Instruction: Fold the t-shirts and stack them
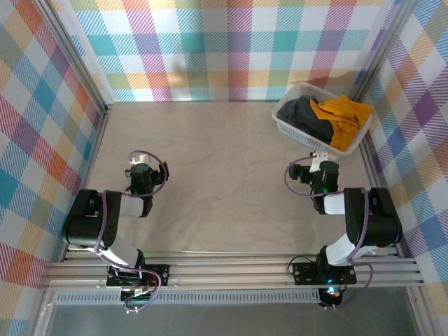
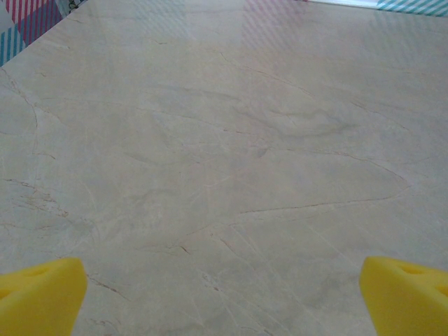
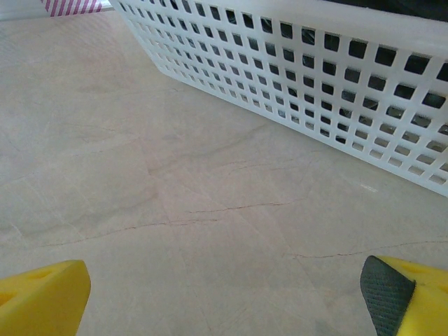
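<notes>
Holding nothing, jaws spread wide, the right gripper (image 1: 320, 162) sits just beside the white basket (image 1: 297, 138), likely staged for a first pick, while the left gripper (image 1: 141, 161), equally open and empty, stands well apart from it; inside the basket the black t-shirt (image 1: 301, 115) and mustard-orange t-shirt (image 1: 343, 115) lie crumpled, unfolded, orange cloth overhanging the rim

Bright, even overhead light fills the top view; shadows on the beige table (image 1: 224, 161) are faint and soft. In the left wrist view a pale sheen with reflected plaid colours washes the far tabletop. The yellow fingertips (image 2: 42, 297) at the bottom corners look soft, probably out of focus. The white lattice basket (image 3: 315, 84) is fairly sharp.
</notes>
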Robot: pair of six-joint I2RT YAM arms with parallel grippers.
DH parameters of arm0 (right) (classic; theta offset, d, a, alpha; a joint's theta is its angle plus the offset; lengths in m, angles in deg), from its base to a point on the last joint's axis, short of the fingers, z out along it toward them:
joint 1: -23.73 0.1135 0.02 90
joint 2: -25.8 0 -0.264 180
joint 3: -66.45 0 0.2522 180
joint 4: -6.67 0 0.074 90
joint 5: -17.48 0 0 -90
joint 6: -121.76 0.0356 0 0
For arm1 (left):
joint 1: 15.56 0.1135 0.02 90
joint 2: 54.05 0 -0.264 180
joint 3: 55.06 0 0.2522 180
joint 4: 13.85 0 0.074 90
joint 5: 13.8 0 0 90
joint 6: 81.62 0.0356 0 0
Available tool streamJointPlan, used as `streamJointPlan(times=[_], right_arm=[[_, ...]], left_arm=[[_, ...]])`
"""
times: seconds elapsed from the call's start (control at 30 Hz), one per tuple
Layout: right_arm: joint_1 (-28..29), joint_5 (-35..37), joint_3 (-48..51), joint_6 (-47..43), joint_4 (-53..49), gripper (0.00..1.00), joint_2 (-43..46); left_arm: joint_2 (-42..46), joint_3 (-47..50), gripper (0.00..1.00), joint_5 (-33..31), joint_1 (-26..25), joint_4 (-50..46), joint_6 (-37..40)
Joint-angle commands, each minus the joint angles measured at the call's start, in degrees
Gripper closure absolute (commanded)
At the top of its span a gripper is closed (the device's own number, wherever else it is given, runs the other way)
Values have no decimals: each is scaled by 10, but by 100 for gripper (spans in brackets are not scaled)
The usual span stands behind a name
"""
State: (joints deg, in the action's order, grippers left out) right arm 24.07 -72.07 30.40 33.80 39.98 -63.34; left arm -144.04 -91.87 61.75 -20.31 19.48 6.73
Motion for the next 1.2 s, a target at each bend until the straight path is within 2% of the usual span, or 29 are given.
streamJointPlan(times=[0.0, 0.07, 0.13, 0.17, 0.2, 0.23, 0.27, 0.3, 0.33, 0.37, 0.4, 0.43, 0.47, 0.57, 0.7, 0.77, 0.93, 1.03, 1.1, 1.17], right_arm=[[11, 42, 0, -8, -14, 0, 68], [60, 133, -26, -26, -122, 0, 168], [111, 190, -71, -33, -188, 0, 250], [130, 217, -126, -5, -255, 0, 275], [132, 208, -194, 49, -368, 0, 284], [123, 151, -293, 94, -508, 0, 274], [120, 110, -382, 125, -609, 0, 249], [118, 119, -428, 179, -642, 0, 226], [101, 111, -469, 226, -657, 0, 197], [81, 71, -509, 247, -662, 0, 166], [77, 81, -552, 265, -684, 0, 138], [77, 132, -614, 293, -730, 5, 95], [73, 177, -673, 323, -771, 6, 53], [53, 243, -794, 363, -817, 3, -52], [-4, 216, -911, 463, -881, 4, -171], [-26, 190, -943, 484, -866, 5, -222], [-61, 174, -1012, 527, -879, 10, -321], [-76, 170, -1005, 537, -852, 12, -353], [-86, 160, -1002, 547, -841, 15, -371], [-94, 143, -992, 564, -830, 24, -385]], left_arm=[[37, 3, 0, -23, -8, -7, 10], [110, -48, 0, -91, -40, -146, 24], [168, -71, 0, -99, -63, -143, 26], [183, -95, 0, -112, -77, -138, 38], [192, -126, 0, -124, -84, -147, 34], [196, -193, 0, -164, -86, -210, -39], [197, -287, 0, -211, -82, -384, -187], [189, -389, 0, -215, -75, -578, -303], [159, -484, 0, -220, -65, -718, -379], [120, -549, 0, -126, -42, -756, -386], [86, -596, 0, -16, -19, -759, -385], [53, -644, 0, 61, -11, -761, -389], [33, -679, 0, 96, -21, -752, -387], [6, -741, 0, 211, -51, -691, -363], [-36, -846, 0, 315, -85, -715, -348], [-37, -857, 1, 344, -104, -716, -349], [-2, -814, 1, 342, -148, -727, -348], [32, -768, 2, 335, -164, -728, -354], [56, -741, 2, 329, -167, -734, -359], [78, -714, 2, 323, -168, -742, -361]])
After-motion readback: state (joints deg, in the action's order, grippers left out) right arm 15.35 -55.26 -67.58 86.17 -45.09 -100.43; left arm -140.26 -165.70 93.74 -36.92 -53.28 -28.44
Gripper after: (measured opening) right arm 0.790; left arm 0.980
